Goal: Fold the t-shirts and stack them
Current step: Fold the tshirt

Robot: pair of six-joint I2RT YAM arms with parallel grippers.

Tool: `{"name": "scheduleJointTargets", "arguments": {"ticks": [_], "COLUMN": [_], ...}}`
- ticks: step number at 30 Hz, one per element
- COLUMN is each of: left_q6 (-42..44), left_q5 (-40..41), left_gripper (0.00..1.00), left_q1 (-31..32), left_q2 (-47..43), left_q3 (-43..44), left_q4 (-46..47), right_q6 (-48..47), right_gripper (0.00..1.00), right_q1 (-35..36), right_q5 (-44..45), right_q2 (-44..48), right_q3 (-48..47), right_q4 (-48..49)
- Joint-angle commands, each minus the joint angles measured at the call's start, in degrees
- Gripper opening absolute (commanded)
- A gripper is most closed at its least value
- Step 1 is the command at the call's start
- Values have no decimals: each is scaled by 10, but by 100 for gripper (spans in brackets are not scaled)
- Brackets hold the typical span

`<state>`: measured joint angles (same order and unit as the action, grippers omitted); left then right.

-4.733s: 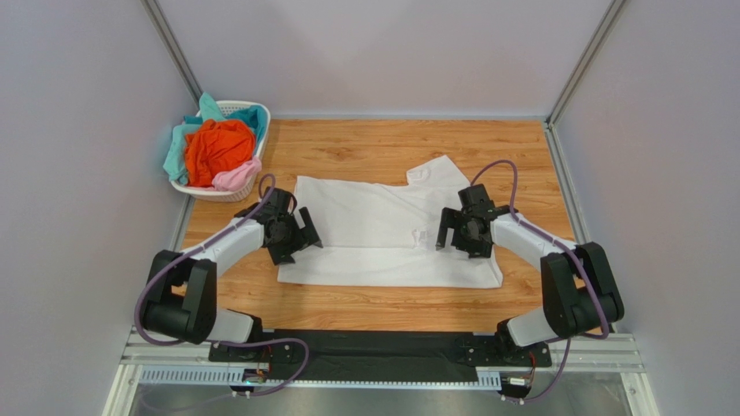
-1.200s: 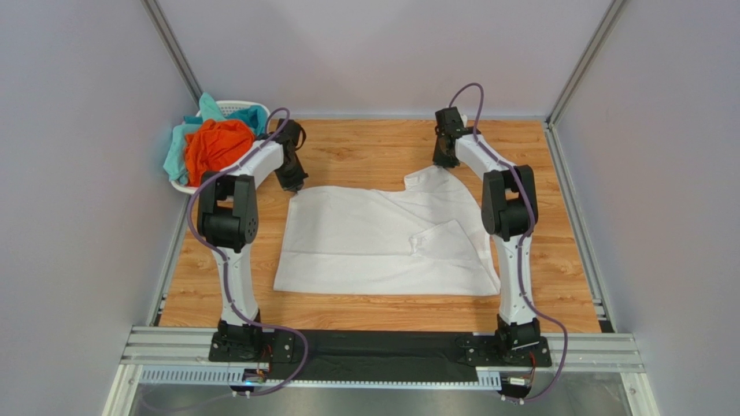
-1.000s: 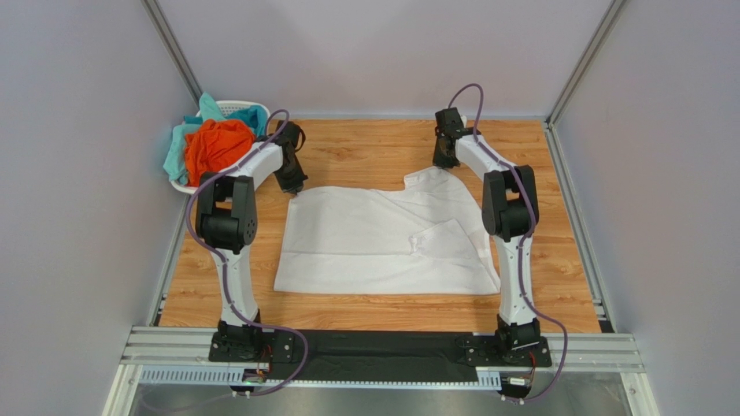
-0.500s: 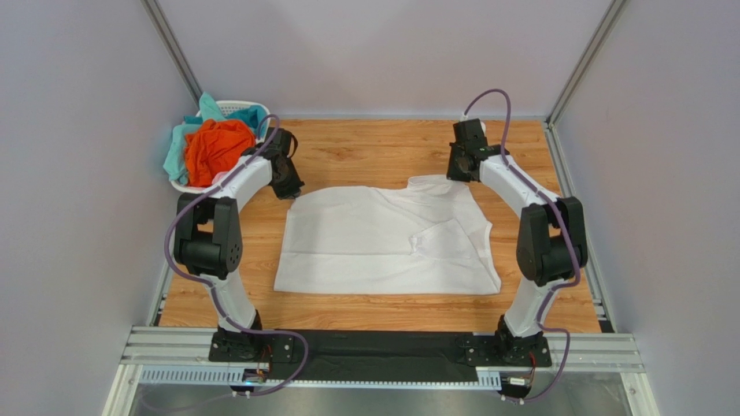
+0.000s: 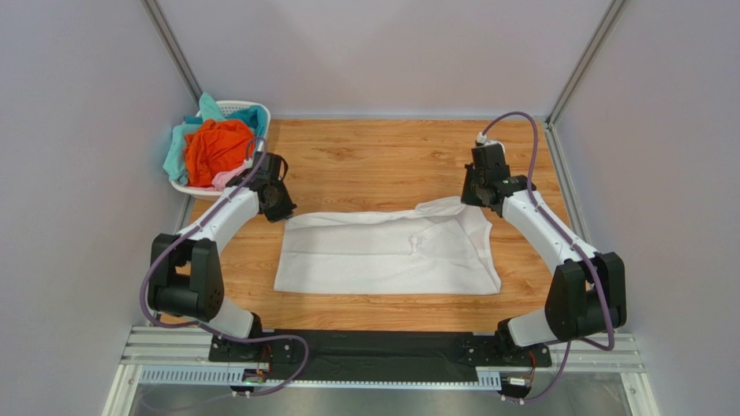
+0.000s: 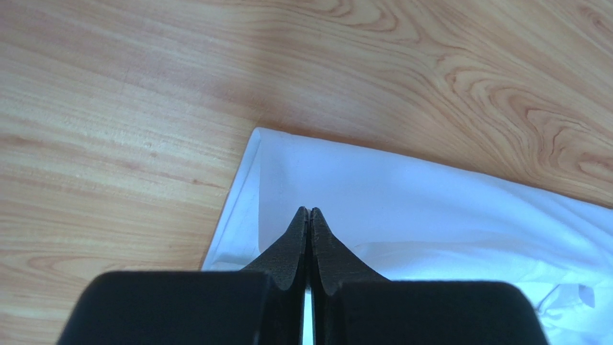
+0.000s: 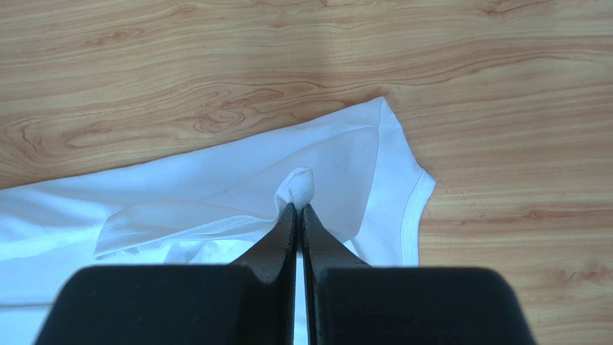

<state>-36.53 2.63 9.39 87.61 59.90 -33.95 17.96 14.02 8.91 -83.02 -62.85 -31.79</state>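
The white t-shirt [image 5: 386,256] lies spread across the middle of the bench [image 5: 373,147], with its far edge raised and doubled over toward the near edge. It is thin, limp cloth: light, apt to sag between holds and to slide out of a shallow pinch. The two far corners are therefore the sensible places to grip. The left fingers [image 6: 296,241] are closed, apparently on the far-left corner. The right fingers [image 7: 285,233] are closed on a small tuft at the far-right shoulder. An orange t-shirt [image 5: 217,147] and others fill the lattice basket [image 5: 257,113] at the far-left corner.
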Motion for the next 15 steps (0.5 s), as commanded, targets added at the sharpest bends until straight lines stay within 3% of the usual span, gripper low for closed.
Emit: {"name": "scheduleJointTargets", "arguments": {"ticks": [1, 15], "left_q6": [-6, -14], "left_q5": [15, 22], "left_gripper": [0, 0], "left_q1": [3, 3], "left_q2": [-38, -49], "left_q3": [-22, -57], "left_q4": [15, 21], "right_q6": [-1, 20], "right_gripper": [0, 1], "right_q1": [1, 0], "right_q5": [4, -34], "right_q2": [34, 116], "right_q3": [22, 109], "right_q4": [-9, -28]}}
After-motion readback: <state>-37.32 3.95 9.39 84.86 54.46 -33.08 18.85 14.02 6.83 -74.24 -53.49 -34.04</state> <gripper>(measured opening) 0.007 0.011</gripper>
